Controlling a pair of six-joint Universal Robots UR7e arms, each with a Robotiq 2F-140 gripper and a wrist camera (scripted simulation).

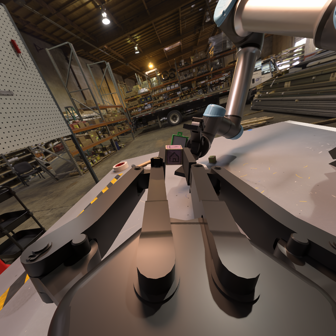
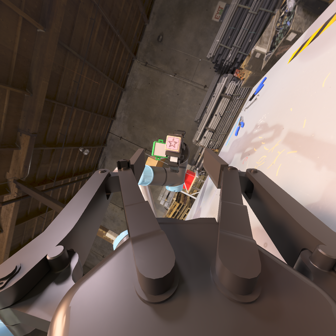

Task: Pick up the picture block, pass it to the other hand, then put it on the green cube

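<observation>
The picture block (image 1: 173, 156), pink and purple with a house drawing facing me, sits clamped between the fingertips of my left gripper (image 1: 174, 161), held above the grey table (image 1: 272, 172). The small green cube (image 1: 212, 159) rests on the table just right of the block and farther off. My right gripper (image 2: 174, 161) is open and empty and points at the block (image 2: 173, 143), whose star face shows some way ahead of its fingertips. The right gripper also shows in the left wrist view (image 1: 197, 145), close behind the block.
A roll of tape (image 1: 120, 165) and a wooden-handled tool (image 1: 143, 163) lie at the table's left edge. A green-framed panel (image 1: 179, 139) stands behind the block. Blue-handled tools (image 2: 259, 89) lie on the table. A pegboard (image 1: 27, 91) stands at the left.
</observation>
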